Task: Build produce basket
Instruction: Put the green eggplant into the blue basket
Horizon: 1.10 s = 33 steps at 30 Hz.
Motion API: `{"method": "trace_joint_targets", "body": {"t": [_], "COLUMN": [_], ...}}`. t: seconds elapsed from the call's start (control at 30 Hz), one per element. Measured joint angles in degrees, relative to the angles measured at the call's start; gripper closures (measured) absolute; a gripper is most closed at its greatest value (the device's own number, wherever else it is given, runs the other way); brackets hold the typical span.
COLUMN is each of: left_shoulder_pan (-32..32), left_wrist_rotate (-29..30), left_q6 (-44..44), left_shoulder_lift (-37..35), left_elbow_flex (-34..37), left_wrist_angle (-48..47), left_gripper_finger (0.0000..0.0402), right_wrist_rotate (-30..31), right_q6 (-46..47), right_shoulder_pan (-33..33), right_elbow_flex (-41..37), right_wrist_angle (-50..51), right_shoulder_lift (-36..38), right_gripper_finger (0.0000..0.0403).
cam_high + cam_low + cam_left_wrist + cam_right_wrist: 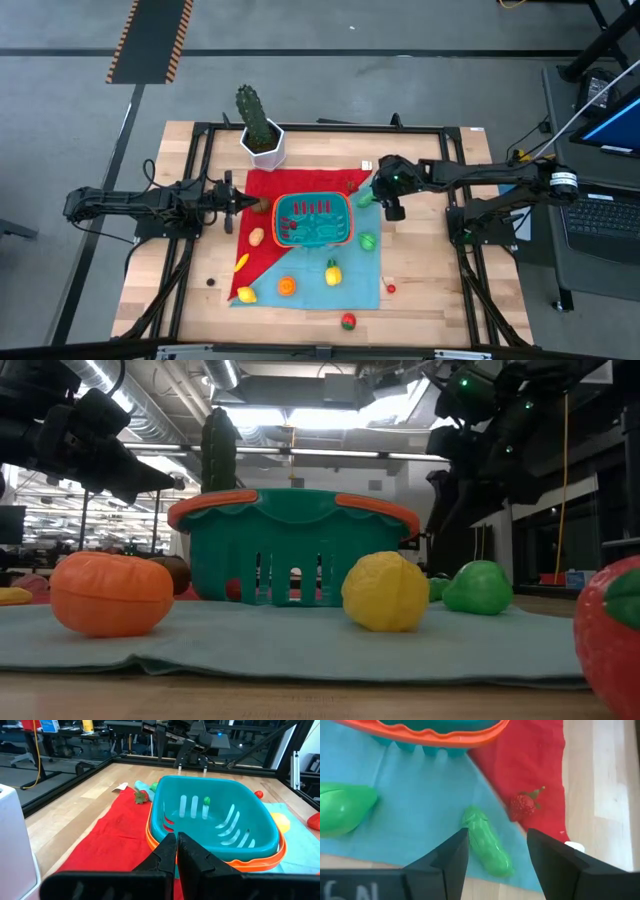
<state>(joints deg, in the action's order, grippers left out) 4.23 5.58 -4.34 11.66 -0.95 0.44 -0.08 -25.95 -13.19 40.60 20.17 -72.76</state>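
basket (313, 221) mouth: open from above | cactus pot (263, 143): blocks far-left corner

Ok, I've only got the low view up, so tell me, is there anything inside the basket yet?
Observer: No. The left wrist view looks down into the basket and no produce shows inside.
Operator: Which arm is on the job?
Observer: The right one. The right gripper hangs open over a long green vegetable lying on the teal cloth.
Operator: And the left?
Observer: The left gripper is shut and empty, over the red cloth just short of the basket.
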Motion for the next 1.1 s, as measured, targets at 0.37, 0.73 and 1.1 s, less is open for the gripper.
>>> {"method": "trace_joint_targets", "body": {"t": [0.37,0.73,1.1], "left_shoulder_pan": [0.0,0.0,0.0], "left_wrist_rotate": [1.0,1.6,1.6], "left_q6": [0.0,0.0,0.0], "left_shoulder_lift": [0.0,0.0,0.0], "left_elbow_flex": [0.0,0.0,0.0], "left_wrist_angle": [0.0,0.0,0.0], "left_gripper_finger": [0.0394,0.0394,0.0394], "right_wrist_rotate": [0.0,0.0,0.0], "right_q6": [-1.9,-2.9,-2.9], "right_shoulder_pan": [0.0,-1.8,-2.1], "right_elbow_flex": [0.0,0.0,0.1], "right_wrist_angle": [-1.6,-3.2,-3.7], "right_shoulder_lift": [-6.5,-9.2,-13.7], "right_gripper_finger": [0.0207,0.0207,0.0207]}}
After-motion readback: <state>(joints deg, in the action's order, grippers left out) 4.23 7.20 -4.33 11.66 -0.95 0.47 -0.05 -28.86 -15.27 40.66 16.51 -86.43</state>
